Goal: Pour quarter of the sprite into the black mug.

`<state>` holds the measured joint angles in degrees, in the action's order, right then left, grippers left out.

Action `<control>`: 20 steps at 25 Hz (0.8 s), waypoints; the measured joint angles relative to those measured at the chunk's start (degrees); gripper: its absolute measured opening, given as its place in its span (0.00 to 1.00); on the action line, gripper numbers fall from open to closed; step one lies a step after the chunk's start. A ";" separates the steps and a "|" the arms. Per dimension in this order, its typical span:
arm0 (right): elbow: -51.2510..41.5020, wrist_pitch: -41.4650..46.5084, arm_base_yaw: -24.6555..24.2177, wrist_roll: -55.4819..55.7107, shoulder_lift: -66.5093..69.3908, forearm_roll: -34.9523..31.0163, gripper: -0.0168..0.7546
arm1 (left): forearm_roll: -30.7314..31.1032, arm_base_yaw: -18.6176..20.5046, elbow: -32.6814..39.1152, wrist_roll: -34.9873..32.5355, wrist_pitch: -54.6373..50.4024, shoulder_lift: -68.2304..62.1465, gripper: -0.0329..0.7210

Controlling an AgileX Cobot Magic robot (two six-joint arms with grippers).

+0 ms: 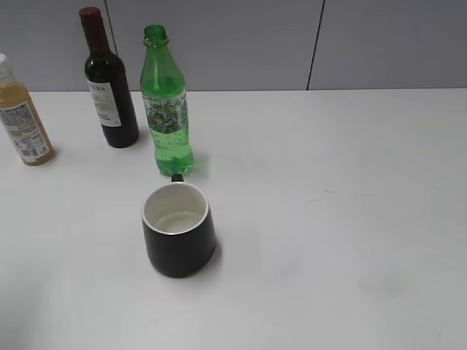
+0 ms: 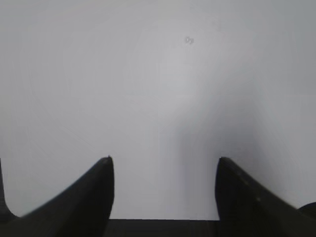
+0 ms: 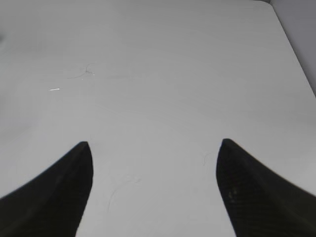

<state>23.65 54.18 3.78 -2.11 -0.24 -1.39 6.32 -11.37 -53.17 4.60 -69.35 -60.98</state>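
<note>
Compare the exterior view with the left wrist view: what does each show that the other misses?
Only the exterior view shows the sprite, uncapped, standing just behind the black mug, plus a dark wine bottle and an orange juice bottle. Only the left wrist view shows the left tool, jaws spread, holding nothing. Both show the bare white table.

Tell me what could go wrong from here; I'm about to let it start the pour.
The sprite is uncapped and tall, so a clumsy grasp could tip it and spill. It stands just behind the black mug, near the wine bottle; an open claw may bump either. The mug is squat, so overpouring is possible.
</note>
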 joint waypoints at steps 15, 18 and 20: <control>0.00 0.00 0.00 0.00 0.00 0.00 0.79 | 0.15 0.58 16.73 5.24 -0.02 31.22 0.69; 0.00 0.00 0.00 0.00 0.00 0.00 0.79 | -2.57 0.58 19.79 5.19 3.24 38.47 0.69; 0.00 0.00 0.00 0.00 0.00 0.00 0.79 | -4.02 0.58 21.93 5.19 5.54 42.91 0.69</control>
<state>23.65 54.18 3.78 -2.11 -0.24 -1.39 2.30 -10.79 -31.24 9.79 -63.81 -18.06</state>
